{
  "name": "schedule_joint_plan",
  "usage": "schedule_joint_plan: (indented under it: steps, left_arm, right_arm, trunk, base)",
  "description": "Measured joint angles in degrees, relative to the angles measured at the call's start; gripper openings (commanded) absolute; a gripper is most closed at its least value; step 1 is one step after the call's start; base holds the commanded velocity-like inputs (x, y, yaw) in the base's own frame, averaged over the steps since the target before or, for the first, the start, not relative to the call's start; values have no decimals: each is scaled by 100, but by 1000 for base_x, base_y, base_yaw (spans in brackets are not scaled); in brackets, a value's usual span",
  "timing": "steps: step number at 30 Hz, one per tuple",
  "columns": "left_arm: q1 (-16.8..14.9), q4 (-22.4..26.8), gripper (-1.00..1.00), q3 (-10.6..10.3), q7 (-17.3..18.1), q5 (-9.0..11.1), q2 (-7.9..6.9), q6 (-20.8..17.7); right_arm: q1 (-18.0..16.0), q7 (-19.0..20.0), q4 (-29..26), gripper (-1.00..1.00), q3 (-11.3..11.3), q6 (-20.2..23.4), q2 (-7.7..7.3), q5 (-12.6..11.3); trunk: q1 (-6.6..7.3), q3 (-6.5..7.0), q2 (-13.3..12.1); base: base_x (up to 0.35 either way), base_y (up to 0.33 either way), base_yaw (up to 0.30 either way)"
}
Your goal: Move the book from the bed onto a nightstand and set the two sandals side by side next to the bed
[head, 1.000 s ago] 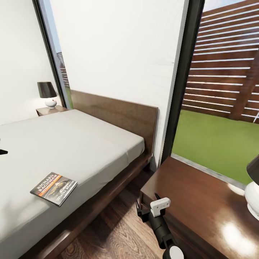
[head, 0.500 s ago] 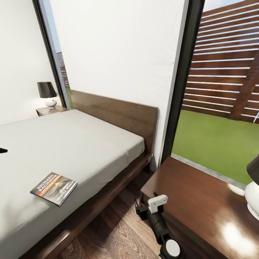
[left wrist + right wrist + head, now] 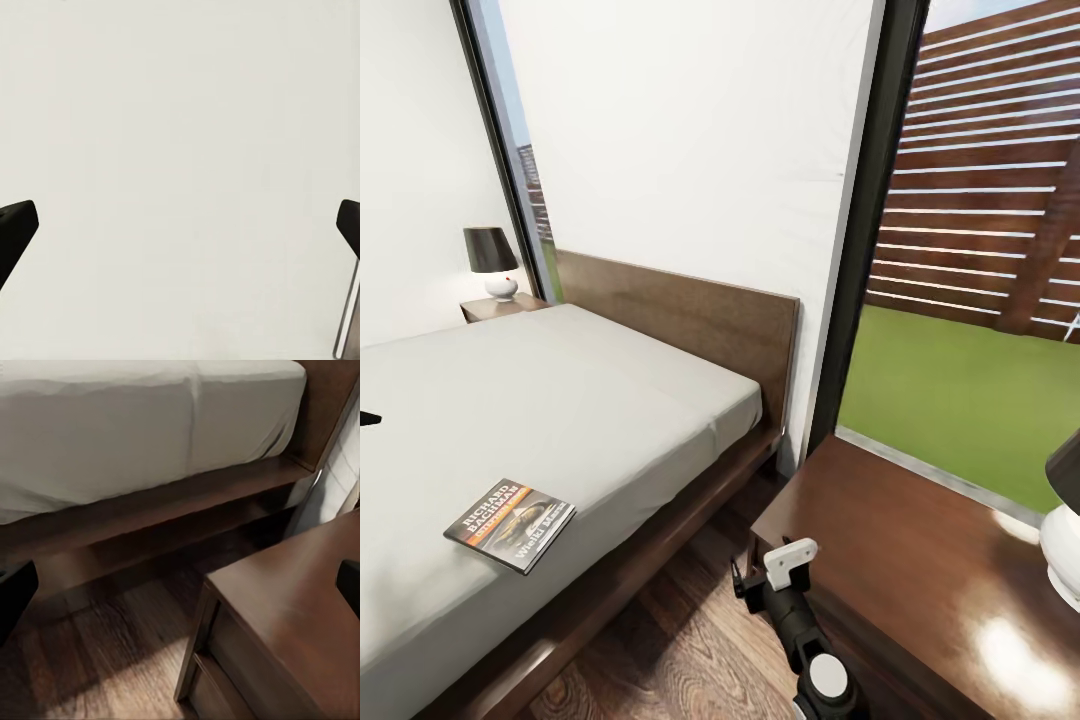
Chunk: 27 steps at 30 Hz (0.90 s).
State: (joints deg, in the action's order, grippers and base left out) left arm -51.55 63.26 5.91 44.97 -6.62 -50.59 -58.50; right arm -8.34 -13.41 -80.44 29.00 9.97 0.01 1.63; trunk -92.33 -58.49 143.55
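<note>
The book [image 3: 510, 524] lies flat on the light grey mattress of the bed [image 3: 590, 400], close to the near side edge, its dark cover with the orange band facing up and nothing touching it. The right gripper [image 3: 752, 585] hangs low in the gap between the bed frame and the near nightstand [image 3: 920, 570], just beside the nightstand's front corner and above the wood-plank floor [image 3: 680, 650]; in its wrist view its fingertips [image 3: 16, 589] stand wide apart at either edge with nothing between them, so it is released. The left gripper [image 3: 180, 225] is likewise spread and empty, its fingers far apart over a plain pale surface (I cannot tell for sure what that surface is). On the far side of the bed a second nightstand [image 3: 495, 306] carries a small lamp [image 3: 492, 262] with a dark shade, and another white lamp base [image 3: 1063, 545] stands at the edge of the near nightstand's glossy top. Beyond the tall window [image 3: 980, 300] are grass and a slatted fence.
</note>
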Motion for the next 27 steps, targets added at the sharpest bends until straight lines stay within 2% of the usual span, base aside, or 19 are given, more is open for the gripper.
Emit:
schedule_joint_plan:
  steps: [5, 9, 22, 25, 27]
  left_arm:
    - [1, 0, 100, -12, -5, -5, 3, 1]
    - [1, -1, 100, -23, -14, -6, 4, -4]
    - [1, -33, 100, -49, -43, -15, 4, -4]
    - [1, -49, 100, -51, -46, -19, 4, -3]
    - [-2, -62, 100, -49, -55, -22, -5, -2]
  right_arm:
    - [-4, -91, 12, 100, -10, 31, 189, 4]
    - [-5, -283, 16, 100, -17, 36, 261, -14]
    - [-5, -393, 158, 100, 42, 42, 319, -12]
    - [-5, -388, 195, 100, 118, 24, 318, -7]
    - [-5, -384, 236, 100, 263, 15, 316, -6]
  trunk:
    - [0, 0, 0]
    - [0, 0, 0]
    - [0, 0, 0]
    - [0, 0, 0]
    - [0, 0, 0]
  base:
    - [0, 0, 0]
    - [0, 0, 0]
    - [0, 0, 0]
    - [0, 0, 0]
    - [0, 0, 0]
